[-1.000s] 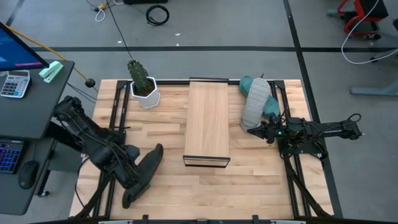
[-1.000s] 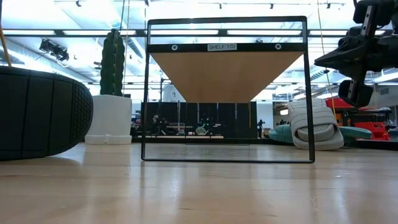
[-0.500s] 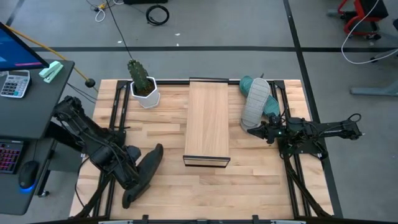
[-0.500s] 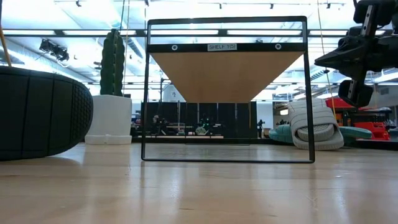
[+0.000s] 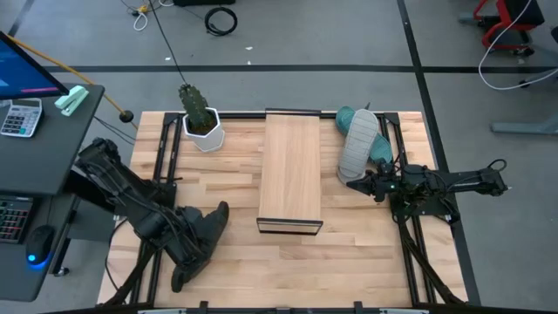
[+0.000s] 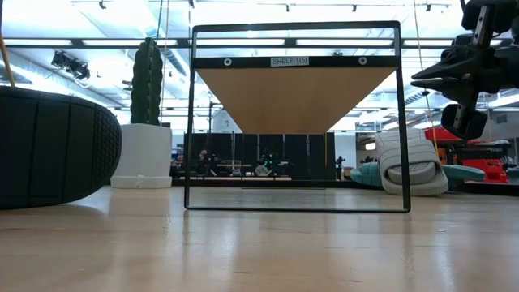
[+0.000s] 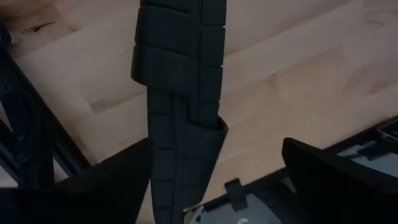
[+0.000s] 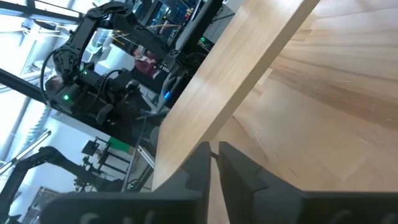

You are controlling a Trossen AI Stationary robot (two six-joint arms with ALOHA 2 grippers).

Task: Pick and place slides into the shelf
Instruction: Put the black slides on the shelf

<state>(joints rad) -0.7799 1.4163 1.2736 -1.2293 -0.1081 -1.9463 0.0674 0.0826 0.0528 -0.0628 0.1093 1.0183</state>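
The black slide (image 5: 216, 218) lies near the table's front left corner and fills the left of the low view (image 6: 49, 146). My left gripper (image 5: 196, 242) is over its middle, open, one finger on each side of the ribbed strap (image 7: 180, 62). The light grey slide (image 5: 359, 144) lies on top of the teal slide (image 5: 380, 148) at the far right. My right gripper (image 5: 351, 181) hovers just off the grey slide's near end, shut and empty (image 8: 214, 163). The shelf (image 5: 292, 170) stands in the table's middle. My left gripper comes at the black slide from above and straddles its strap (image 7: 186, 143). One finger (image 7: 336, 180) stands well clear of it. The other finger (image 7: 106, 186) lies right beside the slide; whether it touches, I cannot tell.
A green plant in a white pot (image 5: 200, 120) stands at the far left of the table. Black frame rails (image 5: 166, 166) run along both sides of the tabletop. Bare wood lies in front of the shelf (image 5: 288, 262). A desk with a calculator (image 5: 22, 118) stands left of the table.
My left gripper has shifted a little toward the table's right edge, over the black slide, and its fingers have spread open. The slide lies where it was. My right arm has kept still.
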